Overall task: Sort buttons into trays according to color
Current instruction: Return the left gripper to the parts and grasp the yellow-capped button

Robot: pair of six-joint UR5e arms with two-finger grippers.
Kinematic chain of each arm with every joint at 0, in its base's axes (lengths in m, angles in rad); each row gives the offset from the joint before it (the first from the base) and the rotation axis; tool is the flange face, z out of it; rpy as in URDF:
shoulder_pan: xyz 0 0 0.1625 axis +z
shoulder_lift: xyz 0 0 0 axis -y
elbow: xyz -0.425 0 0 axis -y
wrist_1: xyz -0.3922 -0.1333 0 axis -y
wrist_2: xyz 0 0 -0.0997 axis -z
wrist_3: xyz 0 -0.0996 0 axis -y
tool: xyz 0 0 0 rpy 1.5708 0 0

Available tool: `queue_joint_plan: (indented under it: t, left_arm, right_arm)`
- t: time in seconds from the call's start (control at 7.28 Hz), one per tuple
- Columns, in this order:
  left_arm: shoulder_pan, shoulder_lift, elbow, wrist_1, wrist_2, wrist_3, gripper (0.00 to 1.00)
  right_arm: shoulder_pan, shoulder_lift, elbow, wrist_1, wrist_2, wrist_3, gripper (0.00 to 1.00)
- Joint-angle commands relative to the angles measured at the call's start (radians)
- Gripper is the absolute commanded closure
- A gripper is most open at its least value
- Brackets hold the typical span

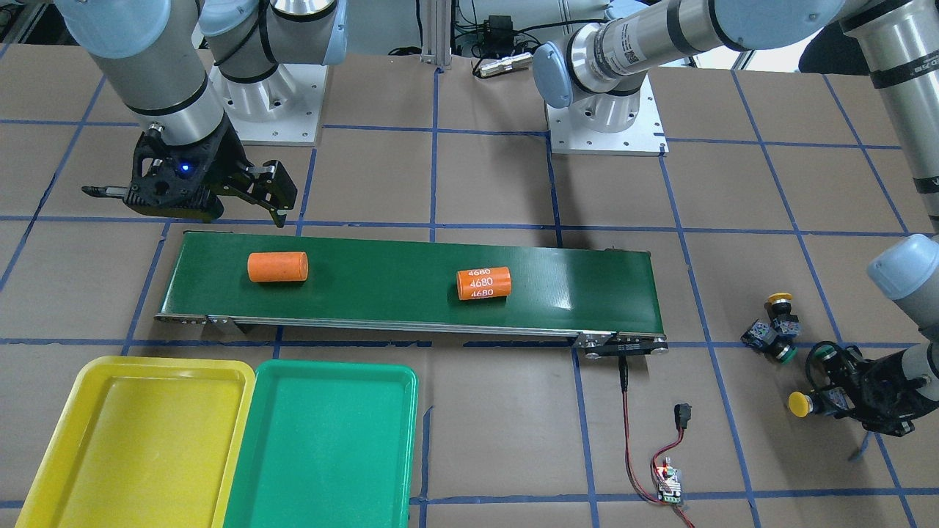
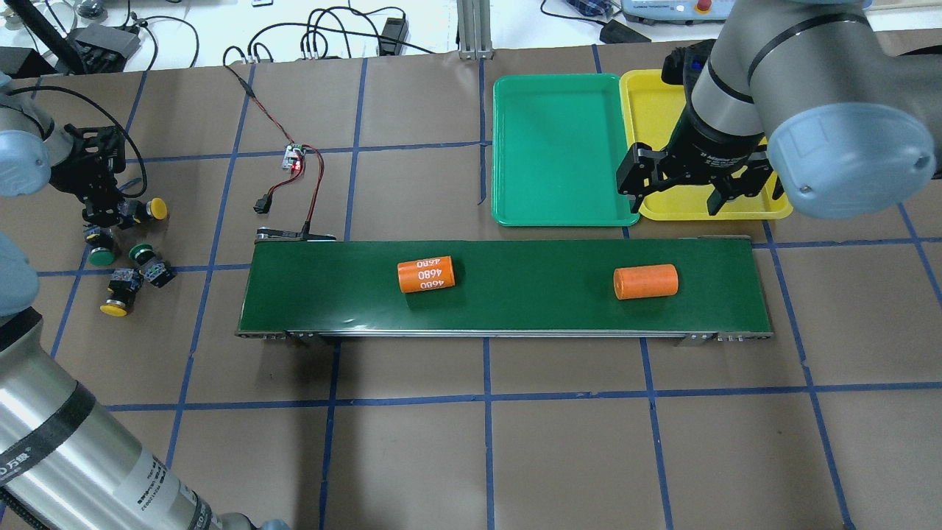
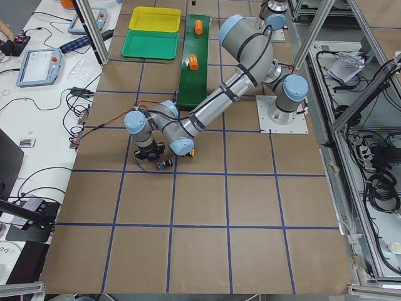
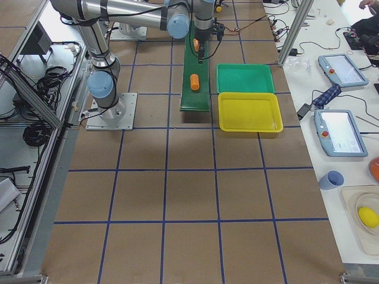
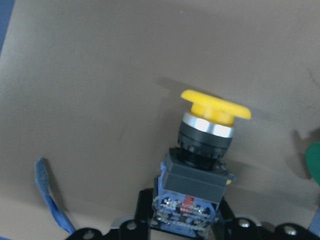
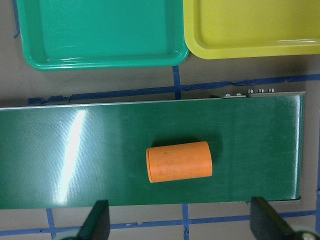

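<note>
Left gripper [image 5: 186, 222] first: its fingers are pinched on the grey-blue contact block of a yellow-capped button [image 5: 205, 145]. The cap juts out forward, well beyond the fingertips, just above the brown table paper. That looks like the step in hand: taking the first yellow one away.

Just beside it sit the other three buttons in a loose cluster: a green cap [image 2: 101, 256] closest to the gripper, a second green [image 2: 141, 253] and a yellow [image 2: 114, 308] a little further off. To do it well, I'd say come straight up before travelling, so the jutting cap doesn't sweep the nearest green one. Keep the wrist steady too, because the hold is only on the tail end.

Further out runs the conveyor belt [image 1: 411, 308], with two orange cylinders [image 1: 277, 267] on it, well apart. Those are not for sorting, so leave them alone.

Alongside its far half lie the yellow tray [image 1: 139, 440] and the green tray [image 1: 323, 440], side by side and touching, with no button in either yet. It's a long way across to them, and this button belongs in the yellow one.

Over that far half hangs the right gripper [image 2: 677, 195], fingers spread wide and holding nothing, above the plain cylinder.
</note>
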Motion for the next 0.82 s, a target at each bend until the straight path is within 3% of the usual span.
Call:
queue_joint_plan:
  t: [0.0, 0.27, 0.69]
  left_arm:
    - [-0.010, 0.050, 0.000, -0.066, -0.001, 0.000, 1.00]
    - [-0.103, 0.189, -0.093, -0.159, -0.020, -0.013, 1.00]
    - [-0.186, 0.421, -0.409, -0.119, -0.104, -0.022, 1.00]
  right_arm:
    - [0.000, 0.000, 0.000, -0.001, 0.003, -0.009, 0.00]
    - [0.000, -0.004, 0.000, -0.001, 0.005, -0.007, 0.00]
    - [0.000, -0.002, 0.000, -0.001, 0.003, 0.000, 0.00]
